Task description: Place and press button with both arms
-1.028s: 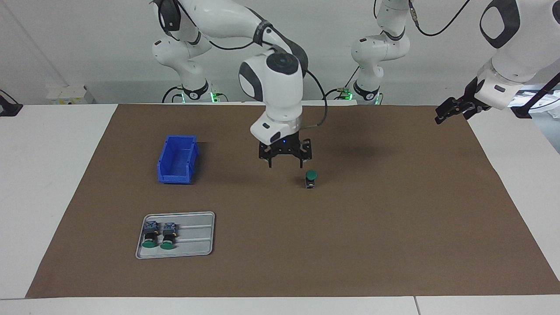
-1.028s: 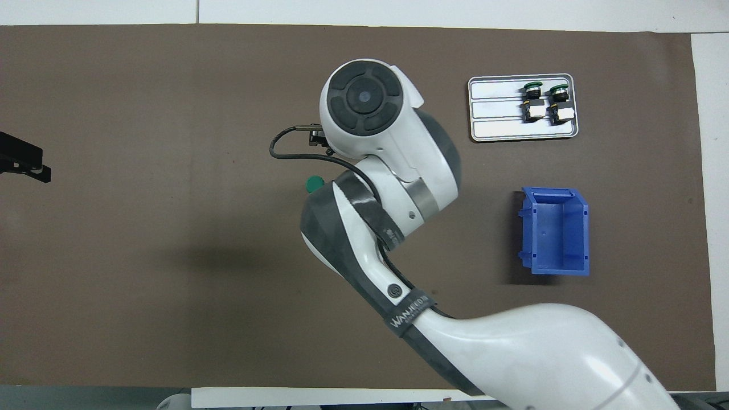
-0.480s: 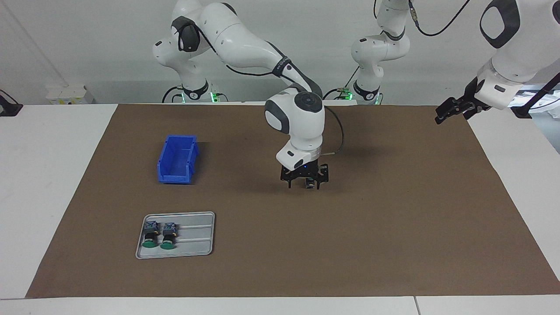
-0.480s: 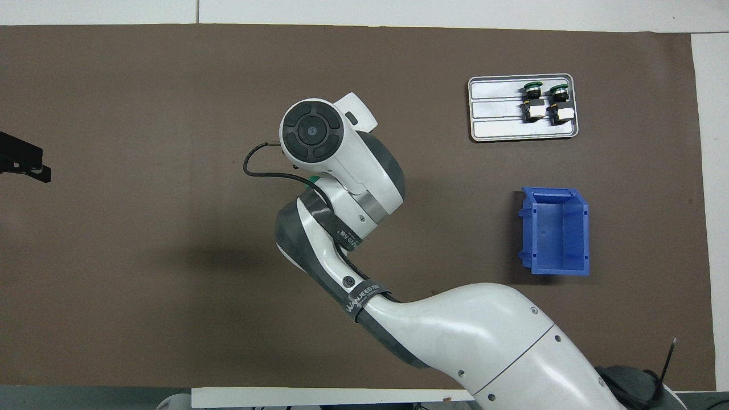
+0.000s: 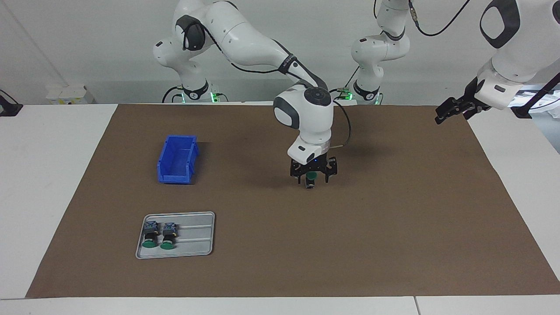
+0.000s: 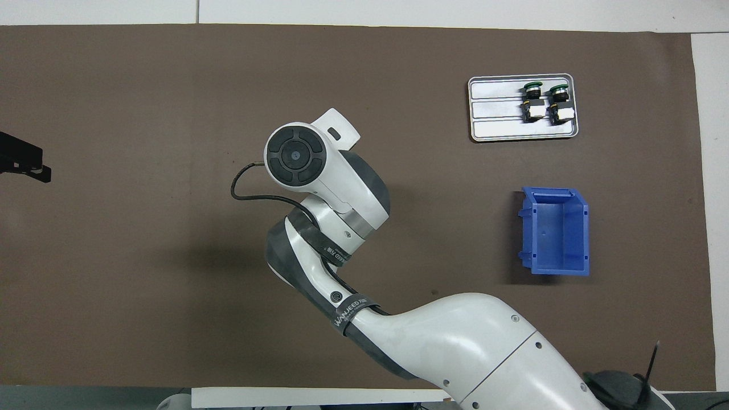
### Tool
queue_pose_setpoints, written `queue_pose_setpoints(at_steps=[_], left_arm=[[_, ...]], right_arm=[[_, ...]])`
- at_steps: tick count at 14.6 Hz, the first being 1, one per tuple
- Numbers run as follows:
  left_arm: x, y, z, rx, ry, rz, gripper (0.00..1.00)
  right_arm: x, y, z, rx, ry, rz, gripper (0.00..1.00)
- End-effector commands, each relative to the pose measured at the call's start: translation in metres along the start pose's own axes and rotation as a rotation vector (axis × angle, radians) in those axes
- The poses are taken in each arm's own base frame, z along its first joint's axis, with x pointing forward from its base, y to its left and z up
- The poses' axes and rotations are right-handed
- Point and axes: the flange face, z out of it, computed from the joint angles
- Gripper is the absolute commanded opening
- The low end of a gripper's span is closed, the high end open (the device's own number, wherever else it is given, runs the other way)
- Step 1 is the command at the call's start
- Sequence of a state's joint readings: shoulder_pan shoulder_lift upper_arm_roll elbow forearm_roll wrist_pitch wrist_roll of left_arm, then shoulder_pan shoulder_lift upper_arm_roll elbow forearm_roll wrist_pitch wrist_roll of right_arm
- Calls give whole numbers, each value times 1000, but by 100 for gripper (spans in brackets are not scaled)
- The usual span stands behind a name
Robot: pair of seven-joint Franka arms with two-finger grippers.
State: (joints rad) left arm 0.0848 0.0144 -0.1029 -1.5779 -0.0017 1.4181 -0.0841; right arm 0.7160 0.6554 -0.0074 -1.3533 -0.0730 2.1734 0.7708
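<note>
A green-capped button [image 5: 311,176] stands upright on the brown mat [image 5: 393,218] near the table's middle. My right gripper [image 5: 313,178] is coming down towards it, still above it, its fingers apart and not closed on it. In the overhead view the right arm's wrist [image 6: 296,156] hides the button and gripper. My left gripper [image 5: 442,114] waits in the air over the mat's edge at the left arm's end of the table; it also shows in the overhead view [image 6: 23,165].
A grey tray [image 5: 197,236] holds two more green-capped buttons [image 5: 151,236] [image 5: 168,236], lying on their sides, farther from the robots at the right arm's end. A blue bin [image 5: 177,159] stands nearer to the robots than the tray.
My right gripper has moved from beside and above the button to lower and closer, still above it. The left arm has not moved.
</note>
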Motion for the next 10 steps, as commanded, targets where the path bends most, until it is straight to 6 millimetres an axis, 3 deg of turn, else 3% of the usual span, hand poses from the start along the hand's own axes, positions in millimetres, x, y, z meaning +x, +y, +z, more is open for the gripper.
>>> queue_pose_setpoints(at_steps=[1, 3, 5, 7, 10], left_arm=[[-3, -1, 1, 17, -2, -4, 100], [-4, 3, 1, 18, -5, 5, 100], [-4, 1, 3, 18, -10, -1, 100], [-4, -1, 4, 18, -10, -1, 100], [-3, 3, 3, 20, -5, 17, 100]], right_arm=[[-9, 4, 15, -21, -14, -43, 99], [-17, 9, 29, -35, -34, -59, 99], [-33, -5, 29, -16, -61, -79, 99], [-35, -3, 32, -22, -68, -79, 99], [-38, 0, 34, -30, -81, -105, 89]])
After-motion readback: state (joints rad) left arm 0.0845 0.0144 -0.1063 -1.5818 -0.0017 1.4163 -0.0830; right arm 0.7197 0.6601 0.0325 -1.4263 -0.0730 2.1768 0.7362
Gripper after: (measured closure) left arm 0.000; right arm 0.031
